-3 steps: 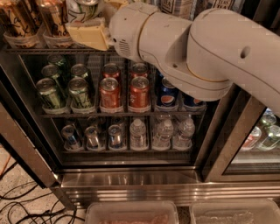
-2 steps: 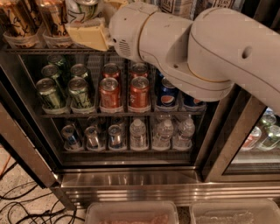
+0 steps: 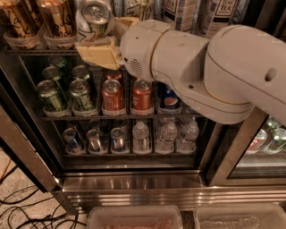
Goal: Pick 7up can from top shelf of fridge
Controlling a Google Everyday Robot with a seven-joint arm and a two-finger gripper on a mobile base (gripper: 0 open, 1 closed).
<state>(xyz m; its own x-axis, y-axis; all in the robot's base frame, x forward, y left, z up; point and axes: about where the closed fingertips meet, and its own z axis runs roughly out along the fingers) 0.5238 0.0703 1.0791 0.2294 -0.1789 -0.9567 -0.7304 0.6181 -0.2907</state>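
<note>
At 6 o'clock, nearest the viewer, two clear plastic bins [image 3: 134,217] with rounded corners sit low in the view. Black cables [image 3: 27,210] loop over a speckled floor at 7 o'clock.

A thick, smooth, off-white arm [image 3: 214,76] reaches in from 3 o'clock toward 11 o'clock, made of rounded, barrel-shaped segments. At its end, the gripper [image 3: 100,35] is pinching the 7up can [image 3: 91,20]. Its tan, blocky fingers [image 3: 96,53] press the can's lower side and its right side. The slim silver-white can is tilted, its shiny pull-tab lid facing the viewer. Whether its base rests on anything is hidden.

Behind the arm stands the fridge [image 3: 134,188], with a brushed-steel frame and a dark interior. The top shelf [image 3: 27,52], a thin metal rail at 10 o'clock, carries gold cans [image 3: 58,18] in clear cups. Tall white tea cans [image 3: 214,13] stand at 1 o'clock.

On the middle shelf, near the centre, stand green cans [image 3: 82,94], red cans [image 3: 142,94] and a blue can [image 3: 170,100]. Below them are small silver cans [image 3: 94,138] and ribbed clear water bottles [image 3: 166,134].
</note>
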